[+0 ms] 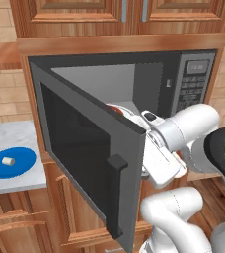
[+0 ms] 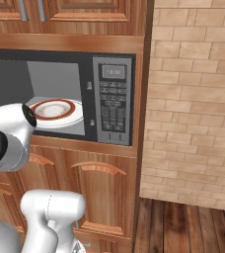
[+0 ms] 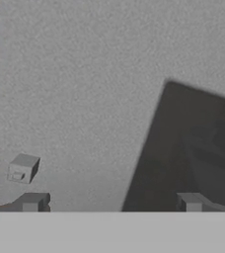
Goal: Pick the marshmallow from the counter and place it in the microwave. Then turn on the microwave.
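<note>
Still to do: my hand (image 3: pixel 112 201) is wide and empty, close behind the open door (image 1: pixel 92 163) of the microwave (image 1: pixel 183 74). The marshmallow (image 1: pixel 7 160) lies far left of it, on the blue plate (image 1: pixel 25 160) on the surface (image 1: pixel 11 133), so I must reach left past the door.

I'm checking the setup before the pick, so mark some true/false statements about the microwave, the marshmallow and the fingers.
1. The microwave door stands open. True.
2. The marshmallow lies on the red-rimmed plate inside the microwave. False: it rests on the blue plate on the counter.
3. The gripper holds the marshmallow. False: its fingers are open and hold nothing.
4. The keypad is right of the cavity. True.
</note>
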